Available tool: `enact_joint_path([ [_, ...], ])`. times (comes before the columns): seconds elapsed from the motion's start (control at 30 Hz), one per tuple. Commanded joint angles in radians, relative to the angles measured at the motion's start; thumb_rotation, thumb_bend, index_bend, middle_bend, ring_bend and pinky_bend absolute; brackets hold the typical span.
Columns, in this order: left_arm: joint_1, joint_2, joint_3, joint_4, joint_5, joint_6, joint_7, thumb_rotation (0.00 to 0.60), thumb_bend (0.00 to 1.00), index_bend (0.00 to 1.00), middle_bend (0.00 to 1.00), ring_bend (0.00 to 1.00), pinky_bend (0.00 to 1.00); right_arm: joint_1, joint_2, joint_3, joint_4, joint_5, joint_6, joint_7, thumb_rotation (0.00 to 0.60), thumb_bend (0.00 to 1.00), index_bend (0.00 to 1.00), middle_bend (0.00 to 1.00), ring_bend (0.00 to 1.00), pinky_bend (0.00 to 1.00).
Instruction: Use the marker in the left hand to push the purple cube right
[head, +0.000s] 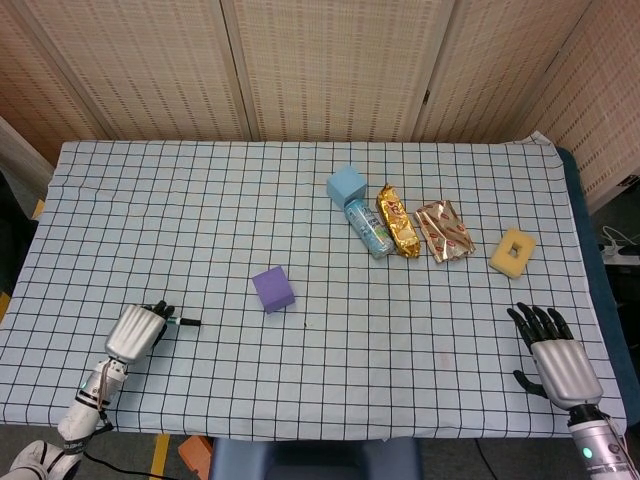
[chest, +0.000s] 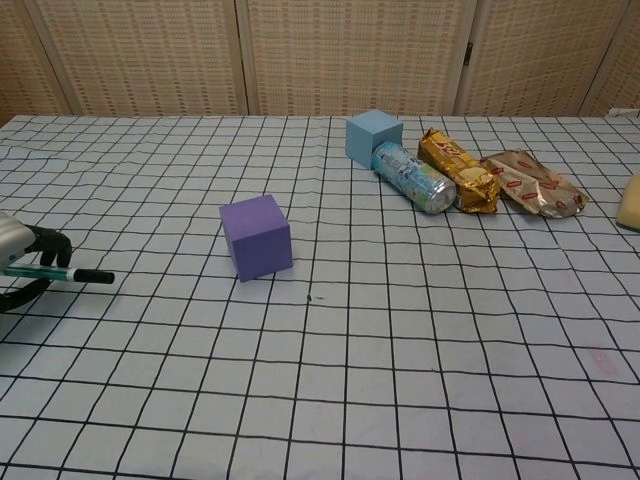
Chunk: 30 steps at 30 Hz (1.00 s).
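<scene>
The purple cube sits on the checked tablecloth, left of the middle. My left hand is low at the front left and grips a teal marker whose black tip points right toward the cube. A gap of a few grid squares separates the tip from the cube. My right hand rests at the front right corner with its fingers spread and nothing in it; the chest view does not show it.
At the back middle lie a light blue cube, a small can, a gold snack pack and a copper-coloured snack pack. A yellow sponge ring lies at the right. The cloth's front edge is close behind both hands.
</scene>
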Motion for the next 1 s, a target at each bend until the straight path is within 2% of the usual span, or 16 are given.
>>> enact_joint_path([
  [0.03,0.003,-0.012,-0.013,0.003,-0.015,0.005,0.005,0.600,0.61,0.84,0.83,0.79,1.00,0.001,0.000,0.000,0.000,0.001,-0.002,-0.001,0.600,0.15,0.00,0.00,0.00,0.00],
  [0.1,0.005,-0.022,-0.040,-0.016,-0.046,-0.003,0.037,0.600,0.63,0.84,0.85,0.80,1.00,0.002,0.001,-0.001,0.000,0.000,-0.003,0.000,0.600,0.15,0.00,0.00,0.00,0.00],
  [0.2,0.002,-0.021,-0.092,-0.112,-0.116,-0.042,0.136,0.600,0.66,0.85,0.87,0.81,1.00,0.004,0.003,-0.001,-0.001,-0.001,-0.006,0.004,0.600,0.15,0.00,0.00,0.00,0.00],
  [0.37,-0.008,0.001,-0.164,-0.329,-0.211,-0.069,0.361,0.600,0.69,0.85,0.88,0.81,1.00,0.008,0.010,-0.006,-0.002,-0.007,-0.016,0.018,0.600,0.15,0.00,0.00,0.00,0.00],
  [0.53,-0.025,-0.024,-0.220,-0.466,-0.309,-0.085,0.587,0.600,0.71,0.85,0.89,0.82,1.00,0.009,0.023,-0.015,-0.007,-0.027,-0.018,0.039,0.600,0.15,0.00,0.00,0.00,0.00],
  [0.73,-0.053,-0.059,-0.246,-0.557,-0.388,-0.097,0.773,0.600,0.71,0.85,0.89,0.82,1.00,0.001,0.045,-0.029,-0.013,-0.065,0.002,0.077,0.600,0.15,0.00,0.00,0.00,0.00],
  [1.0,-0.091,-0.120,-0.244,-0.567,-0.423,-0.101,0.859,0.600,0.71,0.85,0.89,0.82,1.00,-0.011,0.071,-0.042,-0.014,-0.104,0.030,0.126,0.600,0.15,0.00,0.00,0.00,0.00],
])
